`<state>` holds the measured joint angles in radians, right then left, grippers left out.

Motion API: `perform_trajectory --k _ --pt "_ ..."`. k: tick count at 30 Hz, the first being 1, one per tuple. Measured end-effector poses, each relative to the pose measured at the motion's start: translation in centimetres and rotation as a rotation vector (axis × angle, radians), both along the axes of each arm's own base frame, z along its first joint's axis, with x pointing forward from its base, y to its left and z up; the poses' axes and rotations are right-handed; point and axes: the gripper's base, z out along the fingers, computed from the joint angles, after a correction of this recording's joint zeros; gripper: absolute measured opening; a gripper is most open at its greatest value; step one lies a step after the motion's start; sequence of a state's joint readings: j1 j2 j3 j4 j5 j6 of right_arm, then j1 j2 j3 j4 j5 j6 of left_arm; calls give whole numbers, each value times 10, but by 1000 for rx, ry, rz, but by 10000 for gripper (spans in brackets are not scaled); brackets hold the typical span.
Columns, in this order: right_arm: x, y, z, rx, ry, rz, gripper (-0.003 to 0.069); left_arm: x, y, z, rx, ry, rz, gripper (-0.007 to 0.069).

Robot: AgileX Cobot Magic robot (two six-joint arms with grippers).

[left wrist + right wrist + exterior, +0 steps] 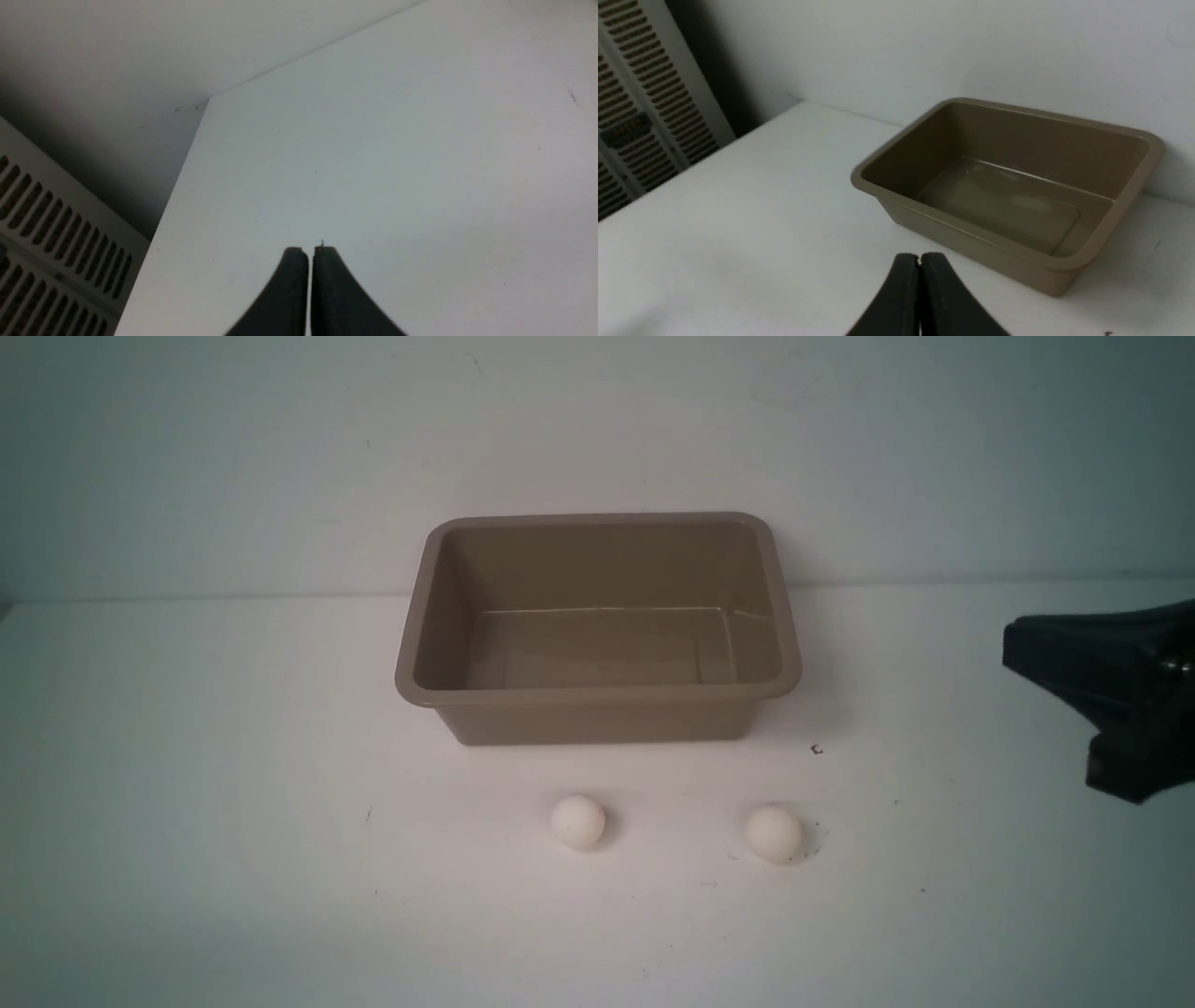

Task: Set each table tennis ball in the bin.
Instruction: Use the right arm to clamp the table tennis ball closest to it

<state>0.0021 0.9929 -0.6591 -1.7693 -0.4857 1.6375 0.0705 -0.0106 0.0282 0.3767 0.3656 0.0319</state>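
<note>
Table tennis balls (578, 821) before bin (597, 694), right claw (919, 257) well apart

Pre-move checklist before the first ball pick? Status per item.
1. Tan-brown rectangular plastic bin upright, nothing inside: ok.
2. Small white table tennis balls, left ball and right ball, on the white table in front of the bin, apart: ok.
3. Right gripper open for picking: not ok, jaws shut.
4. Left gripper open: not ok, jaws shut.
5. A ball showing in either wrist view: not ok.
</note>
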Motion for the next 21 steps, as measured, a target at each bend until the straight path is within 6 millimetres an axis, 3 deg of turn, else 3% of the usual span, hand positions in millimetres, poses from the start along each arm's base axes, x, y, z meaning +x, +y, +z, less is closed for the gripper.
perform_trajectory --k 4,7,12,15,19,21 --pt "16 -13 -9 -33 17 -158 -11 0 0 0 0 0 0 -4" --pt "28 -25 -16 81 95 -353 -11 0 0 0 1 0 0 -4" --pt "28 -17 -20 379 290 -384 -11 0 0 0 1 0 0 -4" --pt "30 -13 -23 440 355 -363 -11 0 0 0 1 0 0 -4" --pt "41 -7 -4 250 213 -206 -11 0 0 0 1 0 0 -4" --pt "47 -6 25 57 3 -98 -11 0 0 0 1 0 0 -4"
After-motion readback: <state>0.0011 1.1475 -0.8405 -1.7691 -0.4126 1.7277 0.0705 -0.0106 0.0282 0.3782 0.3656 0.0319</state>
